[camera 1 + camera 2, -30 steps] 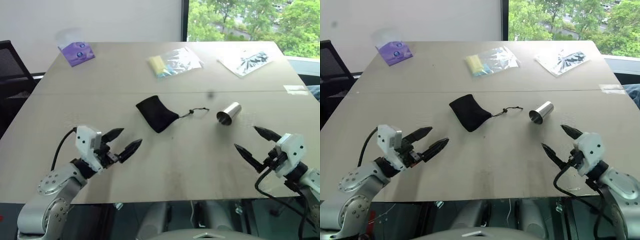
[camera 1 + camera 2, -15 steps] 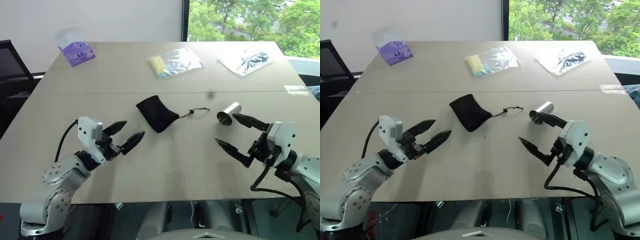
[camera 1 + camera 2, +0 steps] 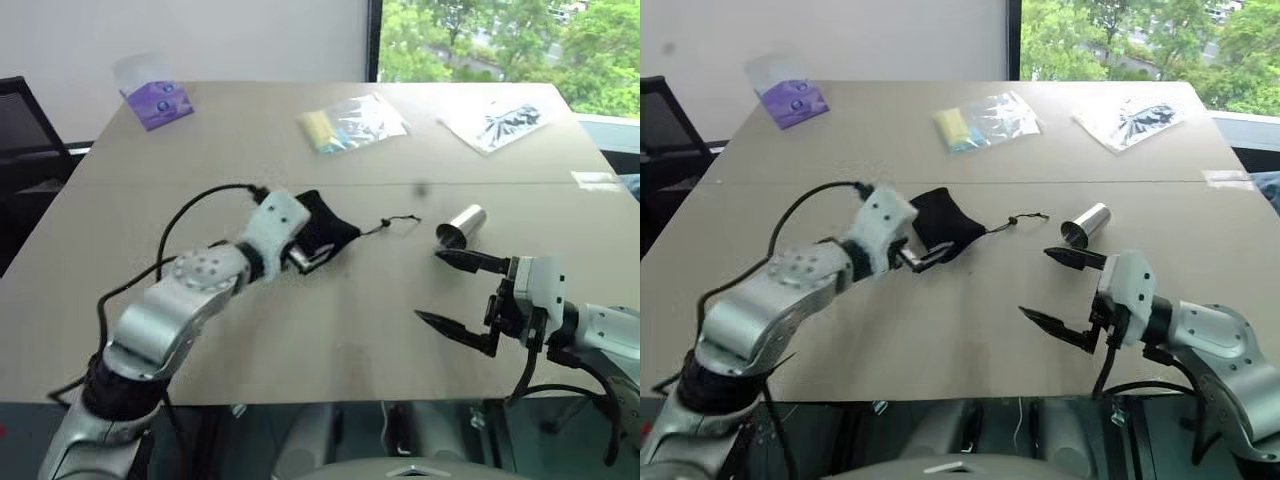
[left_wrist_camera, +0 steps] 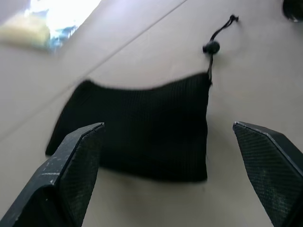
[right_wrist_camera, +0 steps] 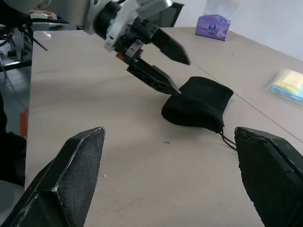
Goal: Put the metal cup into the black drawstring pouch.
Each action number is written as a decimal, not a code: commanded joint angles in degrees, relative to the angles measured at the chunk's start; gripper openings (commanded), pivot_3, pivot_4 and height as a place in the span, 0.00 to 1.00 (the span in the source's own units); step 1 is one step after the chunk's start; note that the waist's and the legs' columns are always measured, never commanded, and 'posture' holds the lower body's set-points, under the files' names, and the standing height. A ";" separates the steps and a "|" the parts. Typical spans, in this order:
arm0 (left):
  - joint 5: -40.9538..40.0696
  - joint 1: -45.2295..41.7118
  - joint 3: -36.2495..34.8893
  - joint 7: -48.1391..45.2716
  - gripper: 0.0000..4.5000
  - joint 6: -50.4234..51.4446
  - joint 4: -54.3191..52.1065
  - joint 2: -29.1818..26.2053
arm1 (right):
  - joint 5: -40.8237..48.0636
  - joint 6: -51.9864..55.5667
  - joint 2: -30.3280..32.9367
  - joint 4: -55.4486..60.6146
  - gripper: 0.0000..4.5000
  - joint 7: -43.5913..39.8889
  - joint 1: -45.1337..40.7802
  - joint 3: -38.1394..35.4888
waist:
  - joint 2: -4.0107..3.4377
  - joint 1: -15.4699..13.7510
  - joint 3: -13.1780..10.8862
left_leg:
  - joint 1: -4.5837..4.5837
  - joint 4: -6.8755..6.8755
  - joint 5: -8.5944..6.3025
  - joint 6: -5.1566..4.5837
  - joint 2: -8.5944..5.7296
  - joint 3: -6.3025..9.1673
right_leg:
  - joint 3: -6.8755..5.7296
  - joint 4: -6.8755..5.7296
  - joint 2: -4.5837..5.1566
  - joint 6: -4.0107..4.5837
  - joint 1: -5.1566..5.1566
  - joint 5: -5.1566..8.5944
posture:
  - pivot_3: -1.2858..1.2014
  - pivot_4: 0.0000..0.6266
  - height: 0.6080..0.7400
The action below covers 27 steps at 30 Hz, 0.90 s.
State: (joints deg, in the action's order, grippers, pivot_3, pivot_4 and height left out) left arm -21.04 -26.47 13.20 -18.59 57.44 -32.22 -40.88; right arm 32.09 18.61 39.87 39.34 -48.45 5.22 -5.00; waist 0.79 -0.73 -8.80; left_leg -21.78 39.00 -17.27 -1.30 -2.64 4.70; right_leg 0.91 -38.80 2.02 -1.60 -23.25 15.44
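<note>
Left gripper [image 5: 158, 64] jaws apart at matte black pouch [image 4: 137, 127], w/ cord knotted.

- Daylight comes in from the window [image 3: 500, 40] at the far right; scene bright and even.
- Table [image 3: 200, 150] shows only soft, faint shadows and a mild sheen at the far edge.
- Left wrist view motion-blurred; the black drawstring pouch [image 4: 137, 130] has smeared edges.
- Right wrist view is sharp.
</note>
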 commanded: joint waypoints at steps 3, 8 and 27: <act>8.63 -5.61 10.83 1.09 1.00 2.48 2.54 0.75 | 0.80 -0.78 0.70 2.55 0.99 -0.16 2.95 -2.55 | 0.00 0.38 -0.01 | -0.01 -0.04 0.00 0.00 0.04 -0.02 | 0.03 0.00 -0.02 0.00 -0.04 0.01 | 0.52 0.24 1.00; 13.53 -5.89 13.33 5.42 1.00 5.83 3.21 5.54 | 1.83 0.06 1.54 4.67 0.99 0.38 5.50 -4.38 | 0.02 -0.10 -0.02 | -0.07 0.04 0.01 0.01 0.03 0.01 | 0.00 -0.02 0.00 0.00 -0.05 0.01 | 0.52 0.24 1.00; 19.86 -7.87 13.38 4.96 0.42 11.09 5.13 7.73 | -0.11 -1.21 0.87 2.94 1.00 0.22 5.20 -2.83 | 0.05 -0.08 -0.04 | -0.08 0.15 0.01 0.02 0.03 0.04 | -0.03 -0.07 0.00 -0.01 -0.04 0.01 | 0.52 0.24 1.00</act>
State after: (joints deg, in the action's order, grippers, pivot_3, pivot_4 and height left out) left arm -2.89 -34.29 26.59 -13.82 69.67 -26.70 -32.85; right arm 31.89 18.77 41.11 41.67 -48.03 10.86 -7.61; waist 0.84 -0.80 -8.84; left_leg -21.86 39.15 -17.26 -1.28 -2.62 4.74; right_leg 0.88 -38.87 2.01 -1.61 -23.28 15.45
